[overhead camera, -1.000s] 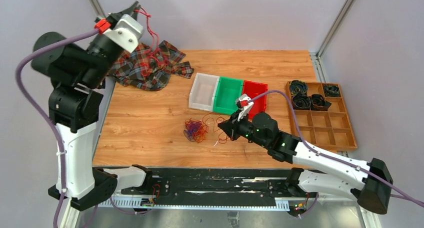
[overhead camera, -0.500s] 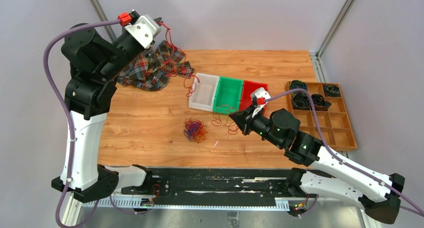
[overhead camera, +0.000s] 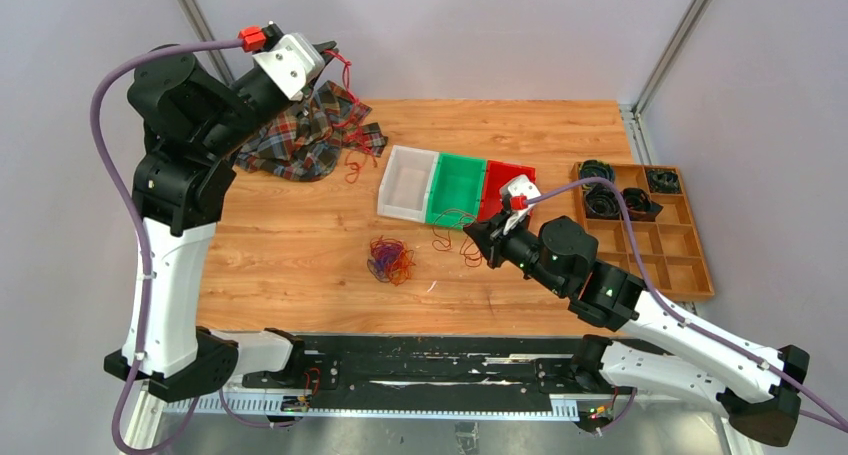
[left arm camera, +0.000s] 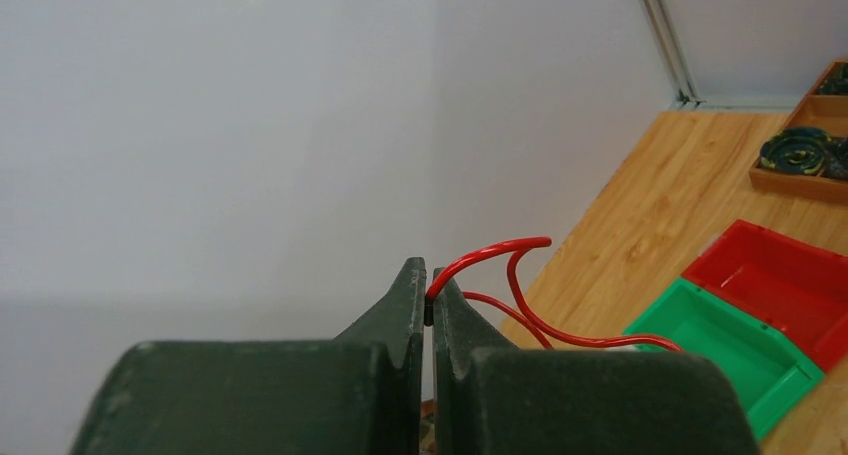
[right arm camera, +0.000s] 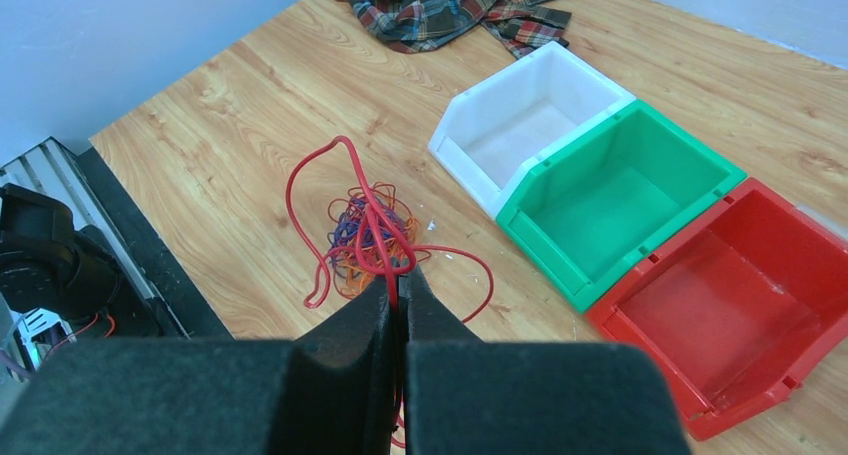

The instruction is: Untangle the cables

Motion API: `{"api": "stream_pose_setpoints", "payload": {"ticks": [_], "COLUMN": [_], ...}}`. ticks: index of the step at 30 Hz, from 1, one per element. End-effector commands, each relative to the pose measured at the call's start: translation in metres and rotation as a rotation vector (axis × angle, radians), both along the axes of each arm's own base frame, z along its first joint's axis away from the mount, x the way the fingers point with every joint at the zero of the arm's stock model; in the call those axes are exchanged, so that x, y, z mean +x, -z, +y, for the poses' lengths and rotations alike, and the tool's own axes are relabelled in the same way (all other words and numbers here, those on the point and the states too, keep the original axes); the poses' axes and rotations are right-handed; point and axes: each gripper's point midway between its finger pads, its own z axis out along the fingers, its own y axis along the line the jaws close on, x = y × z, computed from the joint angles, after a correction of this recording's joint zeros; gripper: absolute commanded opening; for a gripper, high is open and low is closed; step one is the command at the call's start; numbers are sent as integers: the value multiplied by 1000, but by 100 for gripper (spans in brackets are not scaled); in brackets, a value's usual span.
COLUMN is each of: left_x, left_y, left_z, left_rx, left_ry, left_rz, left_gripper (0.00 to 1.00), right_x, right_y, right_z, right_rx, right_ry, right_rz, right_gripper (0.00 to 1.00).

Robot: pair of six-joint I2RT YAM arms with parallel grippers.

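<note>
Pinching, left claw (overhead camera: 330,51): we see it pressed together on a red cable (left arm camera: 505,245), high at the upper left of the top view, above the plaid cloth (overhead camera: 300,140). The cable hangs free in the air.
Right claw (right arm camera: 400,275): pressed together on a red loop (overhead camera: 447,215), well above the tabletop, just beside the near walls of the green bin (overhead camera: 455,187) and red bin (overhead camera: 512,203).
Cables: we find the red, orange and purple tangle (overhead camera: 390,260) at centre frame, left of the right claw and apart from the bins.
Edges: the white bin (overhead camera: 405,185), green bin and red bin touch in a row; a wooden tray (overhead camera: 650,265) sits at the right edge.
Open room: bare wood at the lower left, between the tangle and the tabletop's left edge.
</note>
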Motion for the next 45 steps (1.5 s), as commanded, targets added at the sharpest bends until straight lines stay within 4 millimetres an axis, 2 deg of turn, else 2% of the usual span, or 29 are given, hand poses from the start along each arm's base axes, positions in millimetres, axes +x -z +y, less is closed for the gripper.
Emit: {"api": "stream_pose_setpoints", "payload": {"ticks": [1, 9, 17, 21, 27, 35, 38, 45], "left_x": [-1, 3, 16, 39, 80, 130, 142, 159], "left_y": [6, 20, 50, 78, 140, 194, 213, 271], "left_z": [-9, -17, -29, -33, -42, -61, -66, -76], "left_rx": [-8, -13, 12, 31, 91, 109, 133, 245], "left_ry": [44, 72, 101, 64, 28, 13, 9, -7], "left_rz": [29, 83, 159, 202, 267, 367, 403, 488], "left_gripper": [0, 0, 0, 0, 0, 0, 0, 0], "right_x": [8, 14, 16, 16, 16, 14, 13, 14], "right_y": [-15, -12, -4, -3, 0, 1, 2, -1], "right_z": [-10, -7, -10, -13, -19, -31, -35, -42], "right_rx": [8, 12, 17, 19, 7, 6, 6, 7], "right_ry": [46, 62, 76, 86, 104, 136, 149, 172], "right_rz": [-38, -37, -20, -20, -12, -5, -5, -15], "right_gripper": [1, 0, 1, 0, 1, 0, 1, 1]}}
